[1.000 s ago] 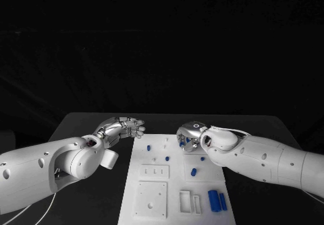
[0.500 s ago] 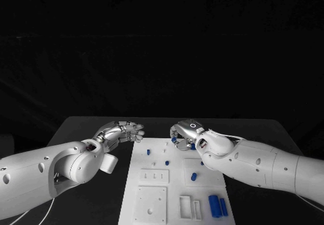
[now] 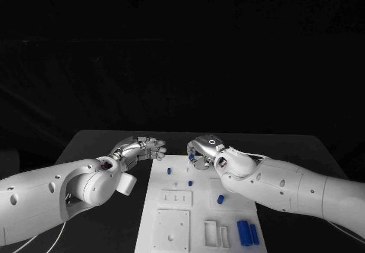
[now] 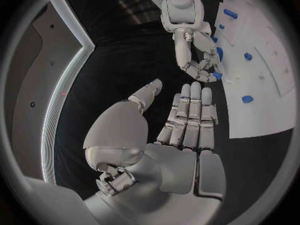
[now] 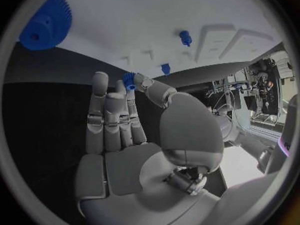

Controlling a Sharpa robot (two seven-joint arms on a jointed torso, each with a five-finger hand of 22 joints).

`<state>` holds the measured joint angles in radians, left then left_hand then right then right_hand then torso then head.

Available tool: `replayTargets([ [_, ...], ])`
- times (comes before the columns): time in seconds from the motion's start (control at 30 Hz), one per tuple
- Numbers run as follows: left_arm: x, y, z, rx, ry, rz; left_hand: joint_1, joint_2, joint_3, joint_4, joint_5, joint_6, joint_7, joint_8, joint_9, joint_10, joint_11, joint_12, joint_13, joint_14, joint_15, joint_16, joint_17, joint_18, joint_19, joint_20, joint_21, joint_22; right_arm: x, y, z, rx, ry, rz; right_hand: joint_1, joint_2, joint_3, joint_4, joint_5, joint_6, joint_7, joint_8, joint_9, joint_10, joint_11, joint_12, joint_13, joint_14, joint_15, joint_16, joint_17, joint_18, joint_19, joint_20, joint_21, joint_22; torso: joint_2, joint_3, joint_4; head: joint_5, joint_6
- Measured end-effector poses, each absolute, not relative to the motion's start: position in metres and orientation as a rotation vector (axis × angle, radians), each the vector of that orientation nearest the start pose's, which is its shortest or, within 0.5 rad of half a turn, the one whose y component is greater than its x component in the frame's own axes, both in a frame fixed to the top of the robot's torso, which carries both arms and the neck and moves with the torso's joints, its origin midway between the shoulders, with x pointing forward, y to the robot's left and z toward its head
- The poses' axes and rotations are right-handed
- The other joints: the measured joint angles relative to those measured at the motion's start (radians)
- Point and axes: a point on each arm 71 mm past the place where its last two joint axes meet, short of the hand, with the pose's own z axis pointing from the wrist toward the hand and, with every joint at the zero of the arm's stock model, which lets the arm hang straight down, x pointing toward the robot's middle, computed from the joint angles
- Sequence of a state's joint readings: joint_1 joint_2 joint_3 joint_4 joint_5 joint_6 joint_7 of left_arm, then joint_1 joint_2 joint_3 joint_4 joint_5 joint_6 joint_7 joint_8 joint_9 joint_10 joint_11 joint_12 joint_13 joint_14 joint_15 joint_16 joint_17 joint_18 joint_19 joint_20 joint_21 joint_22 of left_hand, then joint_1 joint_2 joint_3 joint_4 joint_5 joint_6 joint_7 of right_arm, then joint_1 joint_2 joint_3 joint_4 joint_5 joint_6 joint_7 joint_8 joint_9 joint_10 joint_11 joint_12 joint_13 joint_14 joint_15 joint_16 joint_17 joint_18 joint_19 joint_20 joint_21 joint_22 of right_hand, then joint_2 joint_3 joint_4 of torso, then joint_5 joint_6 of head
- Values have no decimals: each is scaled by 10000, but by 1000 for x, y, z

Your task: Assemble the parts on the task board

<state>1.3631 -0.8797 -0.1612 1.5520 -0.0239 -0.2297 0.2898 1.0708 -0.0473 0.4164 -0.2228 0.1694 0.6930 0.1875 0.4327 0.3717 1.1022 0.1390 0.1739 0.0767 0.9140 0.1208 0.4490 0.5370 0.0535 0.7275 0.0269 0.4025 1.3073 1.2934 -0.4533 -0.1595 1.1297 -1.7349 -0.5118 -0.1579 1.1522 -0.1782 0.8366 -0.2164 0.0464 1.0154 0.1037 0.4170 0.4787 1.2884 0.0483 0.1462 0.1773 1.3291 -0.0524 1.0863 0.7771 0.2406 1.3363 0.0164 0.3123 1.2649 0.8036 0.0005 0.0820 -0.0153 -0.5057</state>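
The white task board [image 3: 173, 197] lies lengthwise in the middle of the black table. My right hand [image 3: 204, 152] hovers over the board's far end and pinches a small blue gear [image 5: 130, 80] between thumb and a fingertip; the same piece [image 3: 192, 157] shows at the fingers in the head view. My left hand [image 3: 142, 147] hangs just off the board's far left corner, fingers straight, thumb apart, holding nothing [image 4: 187, 120]. Short blue pegs [image 3: 168, 171] [image 3: 190, 183] stand in the board's far half. A larger blue gear [image 5: 47, 22] sits on the board.
Another blue piece [image 3: 220, 199] lies mid-board by my right forearm. Two long blue cylinders [image 3: 243, 232] lie side by side at the near right. White raised blocks [image 3: 175, 197] and a square plate [image 3: 171, 226] occupy the near half. Black table [image 3: 99, 145] flanks both sides.
My right hand has drifted left and toward the board's far end, still holding the blue piece. The left hand has hardly moved. The whole head view has shifted a little.
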Motion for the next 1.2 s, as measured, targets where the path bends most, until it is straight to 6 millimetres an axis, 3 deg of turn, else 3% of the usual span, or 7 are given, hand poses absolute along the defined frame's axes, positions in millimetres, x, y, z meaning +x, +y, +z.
replayTargets([
  [0.7, 492, 215, -142, -9944, 15675, -15297, -38, 39, 59, -59, 0, 0, 0, 0, -6, 0, 0, -40, -9, 0, 0, -45, 8, -29, -40, -40, 0, 5, 548, -104, -186, -4162, 13837, 4280, -42, -42, 54, -1, -2, -5, 3, -30, 32, 1, -1, -54, 1, 13, -14, 36, -25, 0, -3, 5, 0, 27, 116, -28, 67, 92, -81],
  [0.93, 492, 215, -141, -9915, 15672, -15303, -38, 39, 59, -59, 0, 0, 0, 0, -5, 0, 0, -40, -8, 0, 0, -45, 9, -72, -40, -40, 0, 5, 549, -102, -185, -4139, 13762, 4258, -96, -96, 55, 0, -3, -17, 14, -30, 75, 1, -1, -75, 445, 14, -15, 36, -34, 0, -17, 19, -3, 34, 156, -76, 105, 90, -91],
  [1.2, 492, 215, -140, -9886, 15678, -15298, -38, 39, 57, -113, 0, 0, 0, 0, -5, 0, 0, -40, -7, 0, 0, -45, 16, -74, -40, -40, 0, 4, 550, -100, -187, -4105, 13749, 4201, -70, -145, 95, 41, -10, -18, 15, -41, 58, 1, -1, -42, 445, 16, -16, 36, -56, 0, -18, 20, -38, 44, 170, -83, 105, 131, -117],
])
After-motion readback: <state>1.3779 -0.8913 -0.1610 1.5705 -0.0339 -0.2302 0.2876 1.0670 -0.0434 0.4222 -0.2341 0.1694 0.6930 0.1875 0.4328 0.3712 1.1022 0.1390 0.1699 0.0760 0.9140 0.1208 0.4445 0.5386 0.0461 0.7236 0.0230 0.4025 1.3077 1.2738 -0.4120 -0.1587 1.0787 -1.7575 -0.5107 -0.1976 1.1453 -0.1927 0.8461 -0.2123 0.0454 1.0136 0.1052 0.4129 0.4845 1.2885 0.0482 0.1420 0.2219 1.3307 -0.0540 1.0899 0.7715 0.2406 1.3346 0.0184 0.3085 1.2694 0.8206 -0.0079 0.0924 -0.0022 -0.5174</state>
